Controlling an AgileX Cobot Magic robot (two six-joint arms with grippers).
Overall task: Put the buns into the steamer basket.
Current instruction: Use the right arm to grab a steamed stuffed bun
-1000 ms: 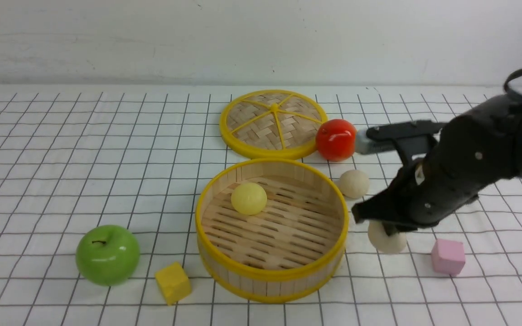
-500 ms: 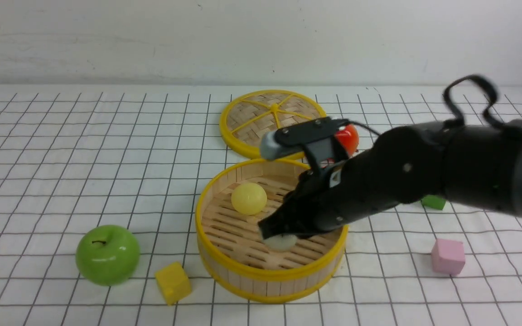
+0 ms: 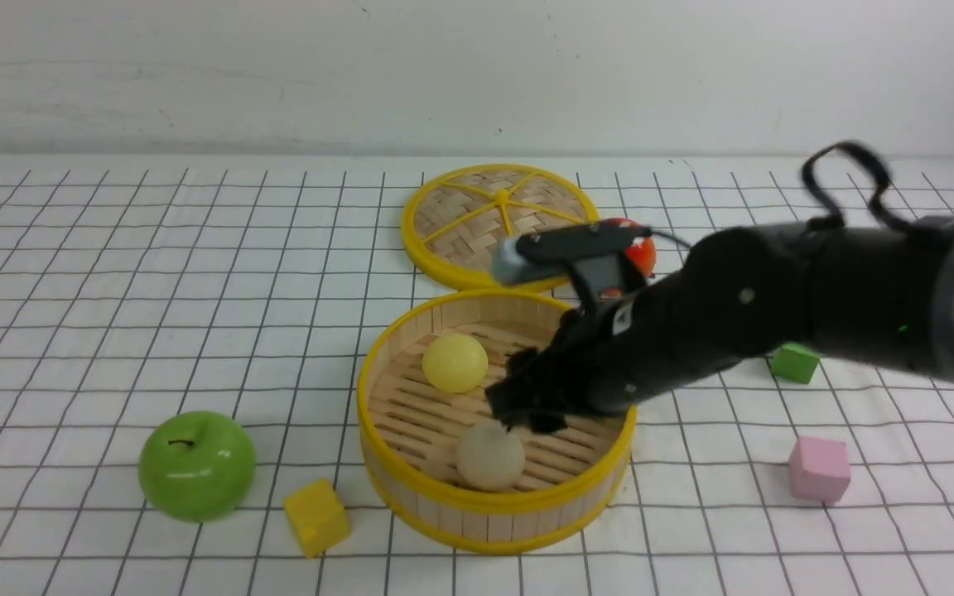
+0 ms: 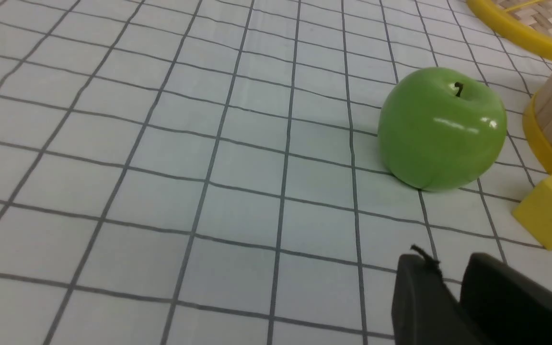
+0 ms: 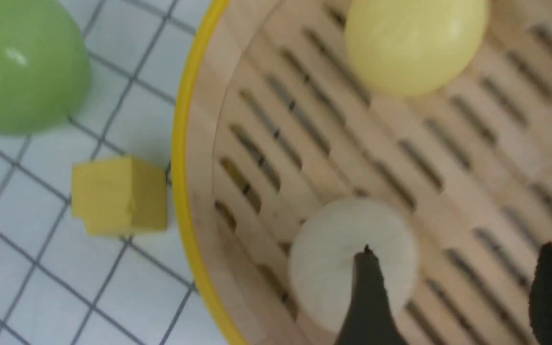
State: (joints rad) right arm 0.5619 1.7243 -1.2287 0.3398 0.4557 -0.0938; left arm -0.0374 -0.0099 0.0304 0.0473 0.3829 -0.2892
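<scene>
Your right arm comes in from the right, over the steamer basket (image 3: pixel 477 520). The right gripper (image 3: pixel 527 411) hangs just above the slotted floor, too blurred for you to read the jaws.

Inside the basket:
- pale yellow bun (image 3: pixel 455 362), far left
- beige-white bun (image 3: pixel 489 455), by the front wall, just below the fingertips

The lid (image 3: pixel 460 219) lies flat behind the basket. The round red object (image 3: pixel 647 255) is mostly hidden by the arm. Green apple (image 3: pixel 195 466) and yellow cube (image 3: pixel 315 516) sit front left. Green cube (image 3: pixel 794 362) and pink cube (image 3: pixel 818 469) sit to the right.

A scuffed white wall (image 3: pixel 278 74) backs the table (image 3: pixel 71 273) (white cover, black grid lines), evenly lit.
</scene>
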